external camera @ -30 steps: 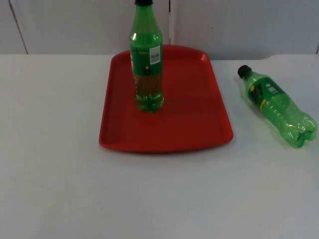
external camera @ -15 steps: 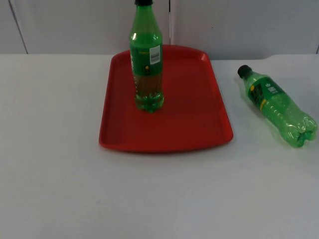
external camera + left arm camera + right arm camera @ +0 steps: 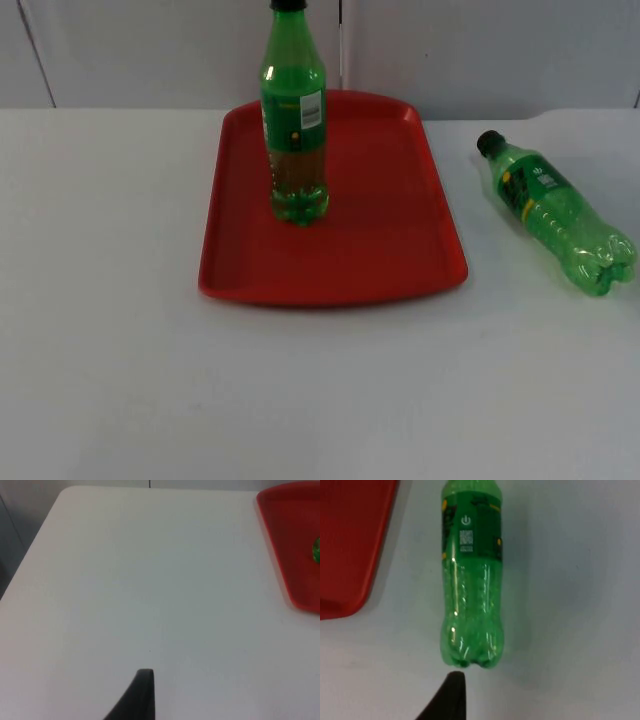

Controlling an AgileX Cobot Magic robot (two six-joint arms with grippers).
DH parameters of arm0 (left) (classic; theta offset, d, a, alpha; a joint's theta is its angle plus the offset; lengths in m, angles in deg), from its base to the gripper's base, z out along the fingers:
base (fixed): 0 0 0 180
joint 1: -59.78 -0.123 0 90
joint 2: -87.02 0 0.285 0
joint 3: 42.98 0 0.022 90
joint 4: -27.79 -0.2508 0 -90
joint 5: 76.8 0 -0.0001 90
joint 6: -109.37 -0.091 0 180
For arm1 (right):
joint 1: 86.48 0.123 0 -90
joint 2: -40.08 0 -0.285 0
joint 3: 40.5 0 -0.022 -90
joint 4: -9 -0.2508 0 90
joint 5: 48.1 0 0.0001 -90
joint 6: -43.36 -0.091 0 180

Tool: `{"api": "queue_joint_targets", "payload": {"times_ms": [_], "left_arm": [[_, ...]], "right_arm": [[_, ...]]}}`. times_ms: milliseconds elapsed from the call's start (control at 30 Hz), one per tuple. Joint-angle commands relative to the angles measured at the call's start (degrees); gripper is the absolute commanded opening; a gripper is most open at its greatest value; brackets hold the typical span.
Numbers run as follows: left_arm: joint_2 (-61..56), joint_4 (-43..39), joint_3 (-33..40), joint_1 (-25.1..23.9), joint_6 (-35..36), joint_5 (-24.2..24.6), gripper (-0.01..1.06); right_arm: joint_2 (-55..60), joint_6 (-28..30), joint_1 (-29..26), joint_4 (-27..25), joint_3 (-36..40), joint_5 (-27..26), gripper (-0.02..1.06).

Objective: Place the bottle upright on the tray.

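Bottle [image 3: 555, 212] lies on its side on the table [image 3: 120, 380] beside the tray [image 3: 400, 250], base toward the right gripper [image 3: 451, 700], long axis along its reach; jaws open.

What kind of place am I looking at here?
Probably a robot test bench or lab rather than a kitchen: a bare white table against a grey partition wall, holding just a red tray, one upright green bottle and one lying bottle.

2 green bottles: 1 upright [image 3: 295, 120], 1 lying [image 3: 555, 213]; 1 red tray [image 3: 390, 240].
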Motion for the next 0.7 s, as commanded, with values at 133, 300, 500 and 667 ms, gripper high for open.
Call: {"api": "queue_joint_targets", "payload": {"times_ms": [133,300,500,667], "left_arm": [[-0.24,-0.27,0.17,0.47,-0.11,-0.07,1.05],[-0.24,-0.27,0.17,0.47,-0.11,-0.07,1.05],[-0.24,-0.27,0.17,0.47,-0.11,-0.07,1.05],[-0.24,-0.27,0.17,0.47,-0.11,-0.07,1.05]], "right_arm": [[9.99,1.07,3.17,0.01,-8.97,-2.51,1.04],[16.33,0.61,3.17,-1.54,-15.29,-1.66,1.04],[23.2,0.47,3.17,-2.89,-23.41,1.19,1.04],[28.96,-5.51,3.17,-2.77,-30.18,7.62,1.04]]}}
